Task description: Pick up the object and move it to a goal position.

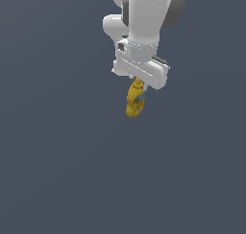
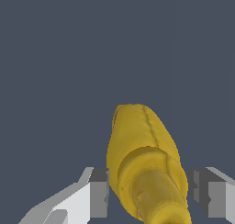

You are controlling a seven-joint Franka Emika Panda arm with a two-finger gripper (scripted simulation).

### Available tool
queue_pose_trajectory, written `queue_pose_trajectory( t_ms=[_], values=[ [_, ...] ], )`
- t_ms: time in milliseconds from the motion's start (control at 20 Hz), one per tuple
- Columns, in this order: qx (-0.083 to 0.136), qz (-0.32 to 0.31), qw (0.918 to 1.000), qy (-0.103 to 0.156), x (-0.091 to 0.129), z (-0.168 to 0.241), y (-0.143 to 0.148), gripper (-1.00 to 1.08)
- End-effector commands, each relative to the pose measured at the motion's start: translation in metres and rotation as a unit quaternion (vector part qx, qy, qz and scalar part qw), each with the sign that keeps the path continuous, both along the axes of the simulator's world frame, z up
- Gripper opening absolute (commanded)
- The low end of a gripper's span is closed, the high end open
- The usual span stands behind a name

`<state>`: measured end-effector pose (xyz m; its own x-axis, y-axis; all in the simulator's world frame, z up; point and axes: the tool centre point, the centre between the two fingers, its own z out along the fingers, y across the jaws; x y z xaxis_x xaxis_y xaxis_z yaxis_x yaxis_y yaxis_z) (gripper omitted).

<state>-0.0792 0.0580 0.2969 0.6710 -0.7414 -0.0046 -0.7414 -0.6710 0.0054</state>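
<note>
The object [image 1: 135, 101] is a small yellow squeeze bottle with a blue-and-orange label patch, and it hangs below the white hand in the exterior view. Its nozzle end points up into my gripper [image 1: 138, 84], which is shut on the bottle's upper part. In the wrist view the object [image 2: 137, 140] runs away from the camera, nozzle nearest. My gripper [image 2: 149, 195] holds it with a grey finger pad [image 2: 98, 193] against each side. The hand partly hides the fingertips in the exterior view.
A plain dark grey-blue surface [image 1: 57, 170] fills the background in both views. No other object or marker shows.
</note>
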Motion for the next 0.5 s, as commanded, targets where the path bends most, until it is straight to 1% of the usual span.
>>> queue_pose_trajectory(
  t_ms=[0, 450],
  values=[
    [0.0, 0.0, 1.0, -0.004, 0.003, 0.03, 0.0, -1.0],
    [0.0, 0.0, 1.0, -0.004, 0.012, 0.12, -0.001, -1.0]
  ],
)
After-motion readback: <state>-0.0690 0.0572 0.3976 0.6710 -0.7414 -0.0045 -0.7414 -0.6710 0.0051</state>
